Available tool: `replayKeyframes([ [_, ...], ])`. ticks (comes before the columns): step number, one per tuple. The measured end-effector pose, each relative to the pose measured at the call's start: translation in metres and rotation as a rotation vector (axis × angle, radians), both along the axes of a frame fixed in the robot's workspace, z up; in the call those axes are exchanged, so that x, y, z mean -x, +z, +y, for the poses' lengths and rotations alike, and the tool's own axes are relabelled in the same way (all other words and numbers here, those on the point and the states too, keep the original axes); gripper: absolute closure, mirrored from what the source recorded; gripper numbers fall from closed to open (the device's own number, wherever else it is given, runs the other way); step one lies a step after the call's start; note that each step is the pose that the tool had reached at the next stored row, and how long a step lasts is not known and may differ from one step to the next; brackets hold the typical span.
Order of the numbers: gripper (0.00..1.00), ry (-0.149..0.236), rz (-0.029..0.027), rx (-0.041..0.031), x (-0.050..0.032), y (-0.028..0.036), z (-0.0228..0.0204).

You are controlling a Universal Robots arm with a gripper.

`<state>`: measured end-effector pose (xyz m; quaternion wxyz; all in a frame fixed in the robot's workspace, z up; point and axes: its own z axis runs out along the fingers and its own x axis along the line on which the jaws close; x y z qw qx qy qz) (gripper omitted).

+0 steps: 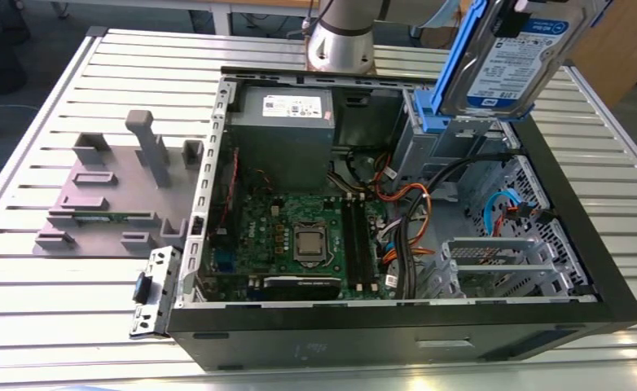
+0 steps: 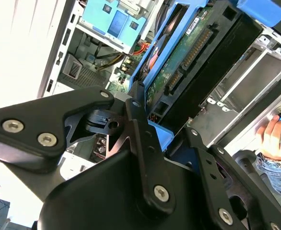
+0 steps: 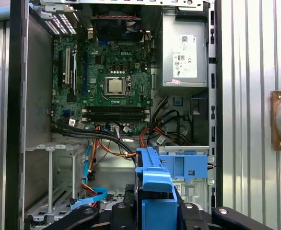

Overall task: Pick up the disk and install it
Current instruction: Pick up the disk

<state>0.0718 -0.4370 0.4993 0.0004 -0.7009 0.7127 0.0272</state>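
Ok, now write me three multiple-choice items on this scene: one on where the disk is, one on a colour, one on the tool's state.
1. Where is the disk?
A) flat on the motherboard
B) held up above the open computer case
C) on the slatted table beside the case

2. What colour is the bracket framing the disk?
A) red
B) yellow
C) blue

3. How is the tool?
A) shut on the disk
B) open, well away from the disk
C) shut on an orange cable

Answers:
1 B: the exterior view shows it in the air over the case, resting on nothing.
2 C: the frame is bright blue in the exterior view and both wrist views.
3 A: in the second wrist view the black fingers press the bracketed disk from both sides.
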Motion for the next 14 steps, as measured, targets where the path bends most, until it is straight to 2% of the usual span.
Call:
replayKeyframes([
  [14,0.63,0.000,0.0000,0.0000,0.0000,-0.0001,-0.0034],
])
